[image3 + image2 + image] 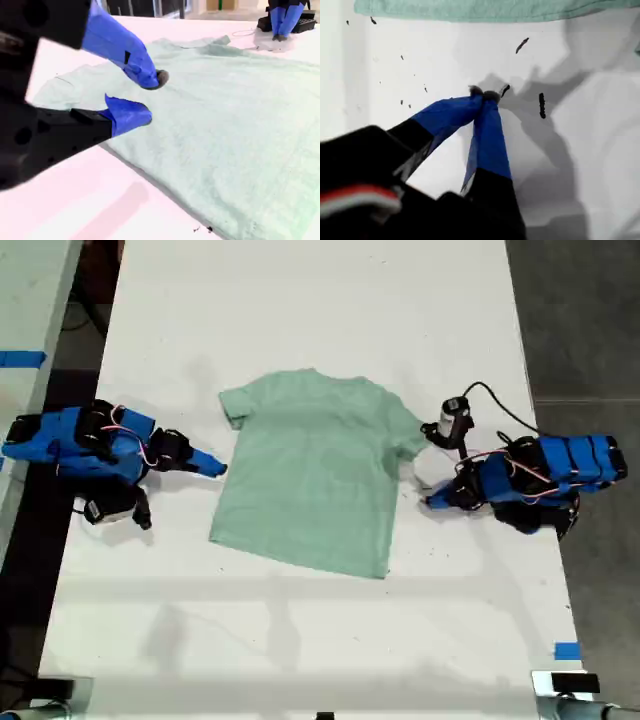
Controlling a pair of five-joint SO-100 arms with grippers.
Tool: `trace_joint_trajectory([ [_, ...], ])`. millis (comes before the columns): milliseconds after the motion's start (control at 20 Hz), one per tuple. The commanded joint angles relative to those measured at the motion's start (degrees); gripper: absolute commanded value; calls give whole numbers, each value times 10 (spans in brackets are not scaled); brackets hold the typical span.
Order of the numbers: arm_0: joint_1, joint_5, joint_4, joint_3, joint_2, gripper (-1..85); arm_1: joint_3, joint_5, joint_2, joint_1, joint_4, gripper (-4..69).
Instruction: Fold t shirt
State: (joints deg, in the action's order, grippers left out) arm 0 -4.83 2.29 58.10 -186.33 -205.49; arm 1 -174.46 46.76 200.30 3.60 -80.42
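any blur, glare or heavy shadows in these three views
Exterior view: sharp, table near blown-out white, faint shadows. First wrist view: my first gripper casts layered grey shadows; near housing blurred. Second wrist view: my second gripper soft-focus, t shirt washed pale by glare.

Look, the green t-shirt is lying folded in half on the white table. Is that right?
Not quite. The t-shirt is not folded yet: it lies spread out flat on the white table, with both short sleeves showing. The exterior view shows it best.
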Motion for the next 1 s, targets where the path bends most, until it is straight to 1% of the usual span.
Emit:
trace_joint_trajectory([
  [0, -1, 3, -3, -22, -4, 80, -31, -121, 4, -233, 26, -2],
  [100, -1, 3, -3, -22, -4, 80, -34, -131, 4, -182, 34, -2],
  [150, -3, 3, -3, -22, -4, 80, -34, -76, 4, -177, 34, -2],
  [200, -14, 3, -3, -22, -4, 80, -35, -106, 4, -179, 39, -1],
  [250, -32, 3, -3, -22, -4, 96, -35, -218, 4, -185, 38, 1],
  [300, -58, 3, -3, -22, -4, 145, -33, -350, 4, -179, 33, 6],
  [350, -89, 3, -3, -22, -4, 159, -29, -409, 5, -148, 35, 51],
  [400, -121, 3, -5, -22, -4, 134, -25, -383, 6, -112, 62, -5],
  [450, -148, 3, -17, -22, -4, -2, -21, -276, 6, -89, 61, -5],
  [500, -150, -1, -25, -22, -4, -3, -26, -285, 6, -102, 83, -5],
  [550, -142, -33, -29, -22, -4, -2, -34, -282, 6, -133, 126, -5],
  [600, -142, -16, -54, -22, -4, 22, -22, -277, 5, -146, 159, 1],
  [650, -140, 45, -92, -22, -5, 3, -8, -244, -4, -156, 206, 6],
  [700, -167, 86, -126, -22, -5, -2, 42, -223, -86, -178, 217, 10],
  [750, -209, 106, -128, -18, -4, -2, 134, -211, -239, -202, 198, 33],
  [800, -239, 139, -129, -13, -4, 10, 230, -199, -381, -217, 178, 103],
  [850, -269, 168, -121, -13, -4, 33, 308, -177, -476, -238, 171, 170],
  [900, -299, 192, -112, -20, -3, 70, 370, -159, -534, -277, 149, 219],
  [950, -308, 206, -105, -16, -4, 101, 414, -132, -577, -329, 128, 238],
])
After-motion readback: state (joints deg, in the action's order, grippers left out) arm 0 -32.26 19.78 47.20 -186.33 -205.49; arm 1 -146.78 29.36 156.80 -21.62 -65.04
